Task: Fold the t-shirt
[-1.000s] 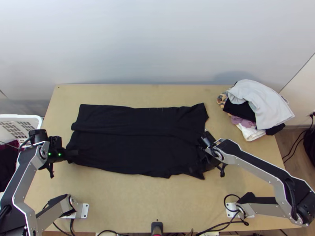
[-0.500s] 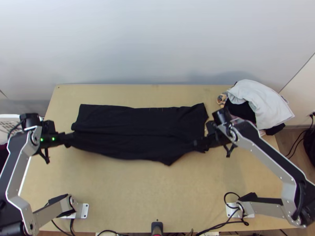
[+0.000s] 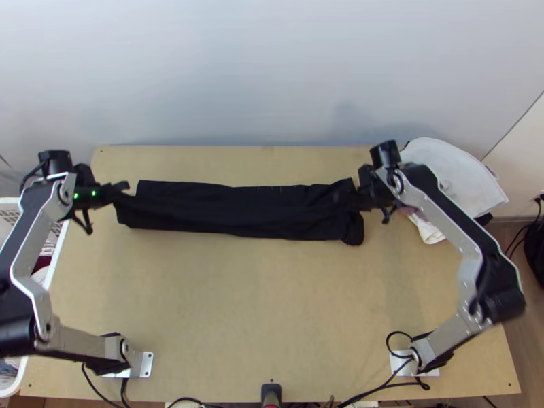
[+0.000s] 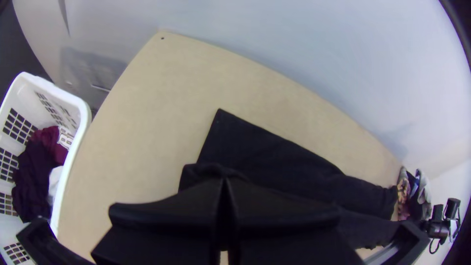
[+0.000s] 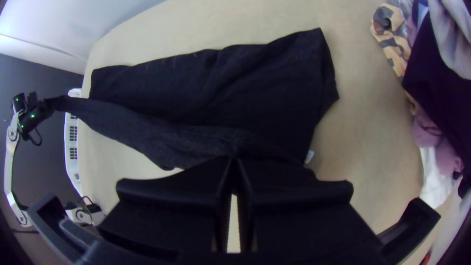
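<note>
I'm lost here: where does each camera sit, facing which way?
Top: above the table's near edge, facing steeply down at the black shirt; left arm and right arm show.
Left wrist: on that arm, facing shirt and basket; left tool shows.
Right wrist: likewise, facing shirt and clothes pile; right tool shows.
Both wrist views share the shirt.

The t-shirt [image 3: 238, 212] between the black fingers [image 3: 348, 198] is also of black colour. Near the right fingers, one cloth [image 5: 390, 37] has tan and grey patches, another cloth [image 5: 426, 128] is pinkish purple.
</note>
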